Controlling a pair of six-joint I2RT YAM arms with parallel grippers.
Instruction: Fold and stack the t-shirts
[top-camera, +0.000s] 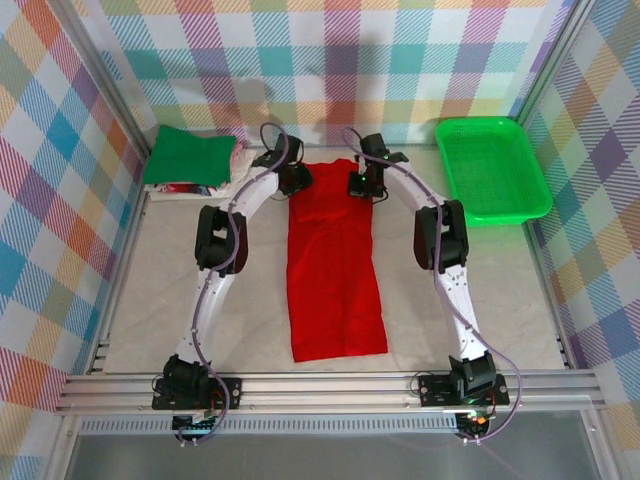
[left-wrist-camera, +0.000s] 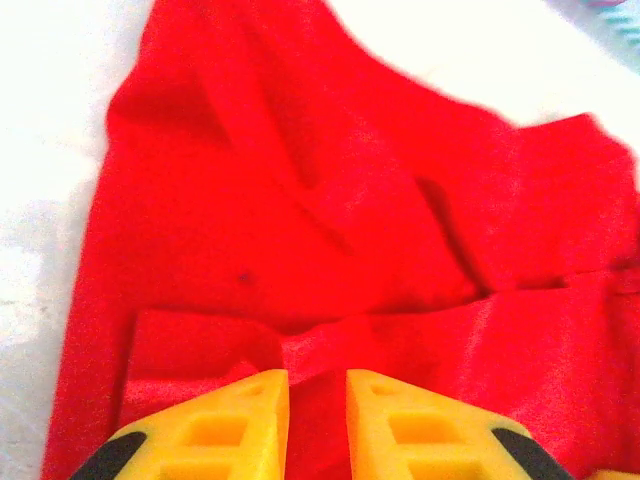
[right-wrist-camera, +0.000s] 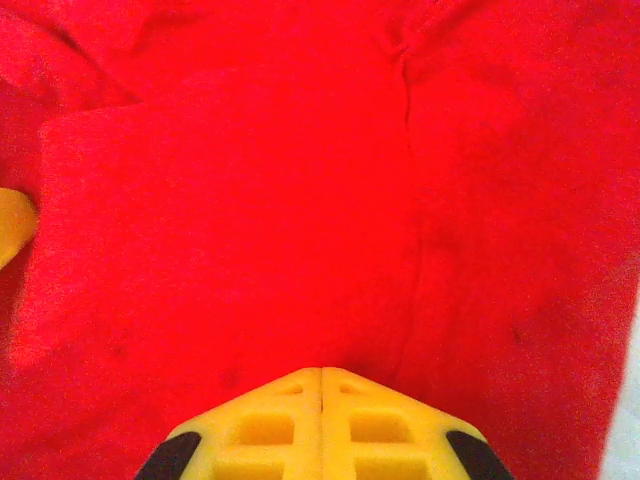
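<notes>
1. Lying down the middle of the worktop (top-camera: 265, 320), the red t-shirt (top-camera: 335, 270) forms a long, narrow strip that runs from the near edge to the far side.
2. Both arms reach to the strip's far end. The left hand (top-camera: 293, 180) sits at its far-left corner and the right hand (top-camera: 358, 186) just inside its far-right corner.
3. In the left wrist view, the left hand (left-wrist-camera: 318, 378) has its yellow fingers (left-wrist-camera: 245, 410) a narrow gap apart. The red cloth lies beyond them, with no fold seen pinched in between.
4. In the right wrist view, the right hand (right-wrist-camera: 321, 372) has its fingertips pressed together with no gap, low over flat red cloth. Whether any cloth is caught between them cannot be told.
5. At the far-left corner a folded dark green t-shirt (top-camera: 188, 156) lies on top of a small stack, with whitish/pink t-shirts (top-camera: 236, 158) showing beneath its right edge.
6. A bright green mesh basket (top-camera: 490, 170) stands at the far right, well apart from the stack.
</notes>
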